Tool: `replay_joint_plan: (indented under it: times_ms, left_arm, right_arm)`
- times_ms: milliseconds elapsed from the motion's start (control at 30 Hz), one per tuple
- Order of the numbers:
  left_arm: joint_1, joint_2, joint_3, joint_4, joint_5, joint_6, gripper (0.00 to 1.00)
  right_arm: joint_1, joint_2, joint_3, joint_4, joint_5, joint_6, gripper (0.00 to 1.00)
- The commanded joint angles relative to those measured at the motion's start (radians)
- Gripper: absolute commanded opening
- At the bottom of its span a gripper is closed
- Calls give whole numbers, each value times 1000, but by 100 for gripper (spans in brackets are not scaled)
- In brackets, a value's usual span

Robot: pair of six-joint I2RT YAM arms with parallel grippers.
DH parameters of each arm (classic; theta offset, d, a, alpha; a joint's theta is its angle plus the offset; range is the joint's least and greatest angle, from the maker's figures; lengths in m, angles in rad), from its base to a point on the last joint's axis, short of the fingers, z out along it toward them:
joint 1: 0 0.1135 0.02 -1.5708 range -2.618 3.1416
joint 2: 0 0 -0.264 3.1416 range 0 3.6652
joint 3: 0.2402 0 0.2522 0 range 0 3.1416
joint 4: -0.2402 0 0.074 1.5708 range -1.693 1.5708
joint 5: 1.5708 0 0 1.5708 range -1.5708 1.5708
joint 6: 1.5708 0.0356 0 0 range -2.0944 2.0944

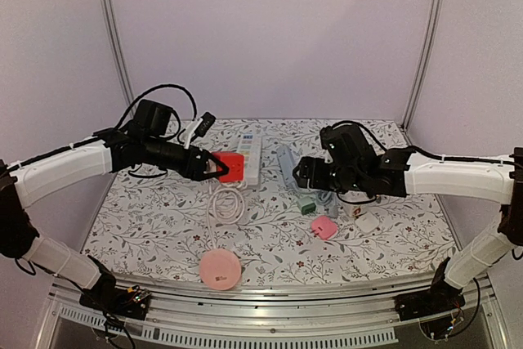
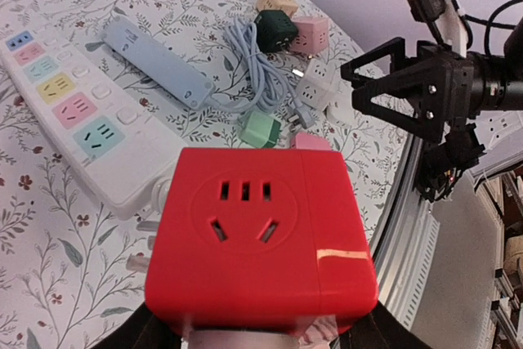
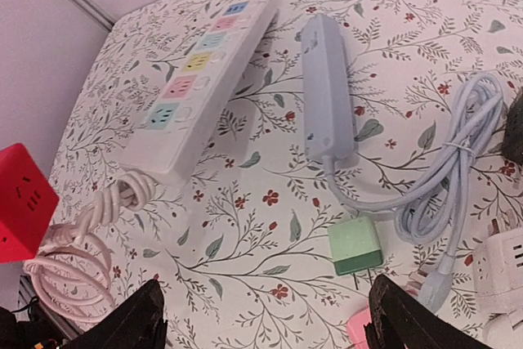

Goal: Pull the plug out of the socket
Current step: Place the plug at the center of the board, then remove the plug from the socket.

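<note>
Clamping cube socket (image 1: 230,166), mid-left: left gripper (image 1: 212,167) on flat sides; rigid, slick, likely light | right gripper (image 1: 303,174) open, empty, centre-right

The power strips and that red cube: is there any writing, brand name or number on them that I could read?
No readable text anywhere.
red cube socket: only slots, no print.
white power strip: coloured socket panels, no legible marks.
pale blue strip: plain.
green plug: plain face; the other small plugs are too small to tell.
</note>
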Motion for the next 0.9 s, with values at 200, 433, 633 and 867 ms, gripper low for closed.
replay_joint_plan:
  times_ms: [200,433,633,867]
  left_arm:
    - [9,14,1,148,140,-114,28]
    - [11,58,21,115,184,-130,30]
    - [10,59,17,121,186,-138,30]
    - [10,61,16,124,192,-148,30]
  right_arm:
    - [197,-14,60,159,-25,-163,86]
    - [281,117,195,159,44,-184,87]
    - [319,239,311,145,35,-210,87]
    - [326,313,356,102,88,-182,86]
